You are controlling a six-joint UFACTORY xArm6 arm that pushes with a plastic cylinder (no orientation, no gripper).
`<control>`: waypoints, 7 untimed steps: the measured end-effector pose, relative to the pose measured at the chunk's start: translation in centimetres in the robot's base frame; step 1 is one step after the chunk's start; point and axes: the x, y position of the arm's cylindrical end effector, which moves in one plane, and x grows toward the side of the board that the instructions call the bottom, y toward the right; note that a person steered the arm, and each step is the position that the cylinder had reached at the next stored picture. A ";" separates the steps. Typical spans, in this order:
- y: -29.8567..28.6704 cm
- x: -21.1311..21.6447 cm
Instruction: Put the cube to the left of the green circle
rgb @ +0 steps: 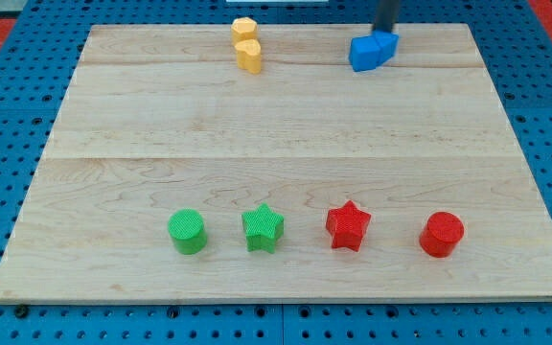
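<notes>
The blue cube [369, 52] sits near the view's top edge of the wooden board [286, 134], right of centre. My tip [383, 32] is at the cube's upper right corner, touching or almost touching it. The green circle [187, 231] stands near the view's bottom edge, left of centre, far from the cube.
A yellow block [246, 45] lies at the view's top, left of the cube. A green star [263, 228], a red star [348, 225] and a red circle [442, 234] stand in a row to the right of the green circle.
</notes>
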 end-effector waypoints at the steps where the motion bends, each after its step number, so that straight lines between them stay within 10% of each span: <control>1: -8.5 5.5; 3: -11.5 3.3; 7: 0.6 9.5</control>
